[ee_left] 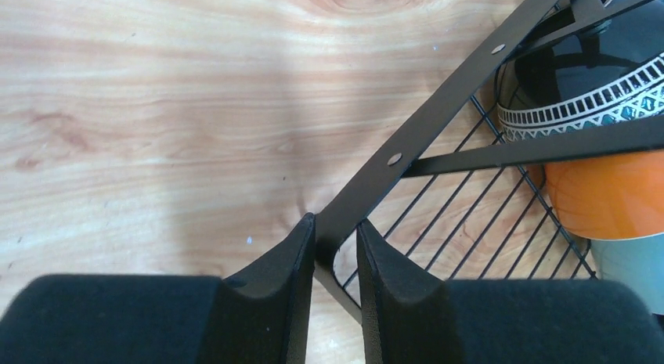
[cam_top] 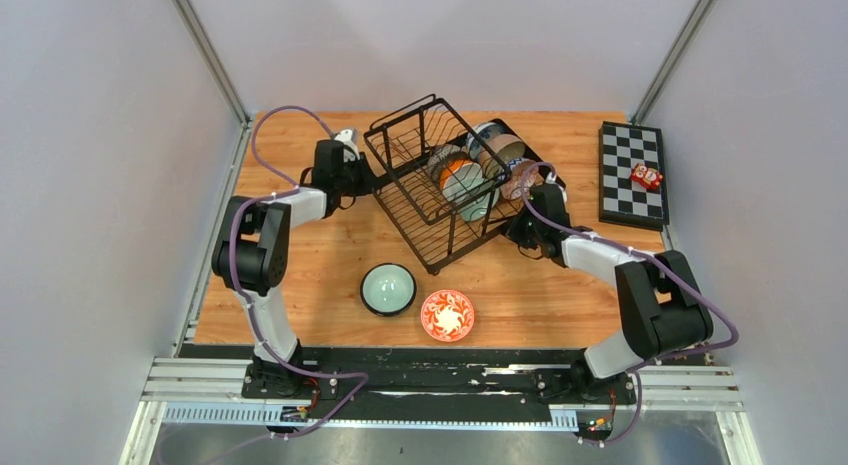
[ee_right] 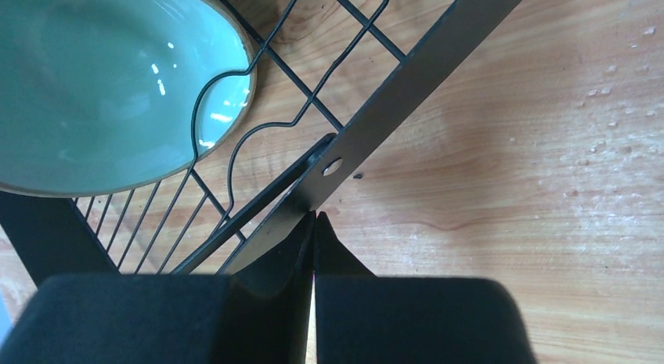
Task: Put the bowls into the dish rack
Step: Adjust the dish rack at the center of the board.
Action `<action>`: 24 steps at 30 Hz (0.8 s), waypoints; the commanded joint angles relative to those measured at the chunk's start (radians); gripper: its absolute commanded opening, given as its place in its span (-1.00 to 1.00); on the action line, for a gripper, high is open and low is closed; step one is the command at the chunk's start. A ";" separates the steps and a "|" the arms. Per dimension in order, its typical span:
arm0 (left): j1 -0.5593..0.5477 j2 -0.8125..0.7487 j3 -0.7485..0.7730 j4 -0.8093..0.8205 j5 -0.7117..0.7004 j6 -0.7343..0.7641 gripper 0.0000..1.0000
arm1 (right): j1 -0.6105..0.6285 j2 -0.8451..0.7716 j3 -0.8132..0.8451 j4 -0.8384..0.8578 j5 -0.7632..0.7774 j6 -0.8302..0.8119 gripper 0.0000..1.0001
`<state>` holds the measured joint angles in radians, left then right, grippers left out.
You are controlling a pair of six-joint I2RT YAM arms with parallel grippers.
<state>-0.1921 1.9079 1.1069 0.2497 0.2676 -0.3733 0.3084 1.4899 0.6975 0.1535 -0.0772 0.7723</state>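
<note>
Left claw (ee_left: 337,227) is grasping the dish rack (cam_top: 420,175), one finger either side of the flat frame bar (ee_left: 438,121) at the rack's left corner. Right claw (ee_right: 315,217) is clenched, its tips against the frame bar's edge on the opposite side, with nothing visible between them. My read is that both arms are steadying or nudging the rack, which sits skewed on the worktop (cam_top: 560,285). Several bowls (cam_top: 470,175) stand on edge in the rack's slots. A green bowl (cam_top: 388,288) and an orange-red bowl (cam_top: 447,315) are not loaded. They sit upright, just beside each other on the worktop in front of the rack. Task looks partly done.
</note>
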 commanded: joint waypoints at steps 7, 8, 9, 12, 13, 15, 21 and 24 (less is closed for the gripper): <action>-0.077 -0.177 -0.161 -0.036 -0.017 -0.061 -1.00 | -0.017 0.057 0.126 0.163 -0.059 -0.041 -0.95; -0.088 -0.178 -0.157 -0.054 -0.032 -0.047 -1.00 | -0.018 0.062 0.137 0.155 -0.068 -0.047 -0.95; -0.097 -0.174 -0.151 -0.067 -0.051 -0.036 -1.00 | -0.019 0.068 0.152 0.136 -0.078 -0.055 -0.95; -0.102 -0.165 -0.131 -0.072 -0.062 -0.027 -1.00 | -0.018 0.067 0.162 0.117 -0.098 -0.066 -0.95; -0.102 -0.160 -0.119 -0.073 -0.067 -0.023 -1.00 | -0.019 0.064 0.160 0.115 -0.100 -0.068 -0.95; -0.102 -0.143 -0.081 -0.103 -0.090 -0.005 -1.00 | -0.019 0.054 0.153 0.112 -0.101 -0.078 -0.95; -0.103 -0.153 -0.020 -0.154 -0.168 0.038 -0.78 | -0.019 0.024 0.134 0.098 -0.104 -0.096 -0.95; -0.101 -0.195 -0.037 -0.151 -0.229 0.057 -0.57 | -0.020 0.011 0.124 0.105 -0.101 -0.103 -0.95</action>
<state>-0.2897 1.7622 1.0611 0.1226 0.1257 -0.3832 0.2916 1.5459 0.8009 0.1505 -0.1574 0.6853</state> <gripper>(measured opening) 0.159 0.026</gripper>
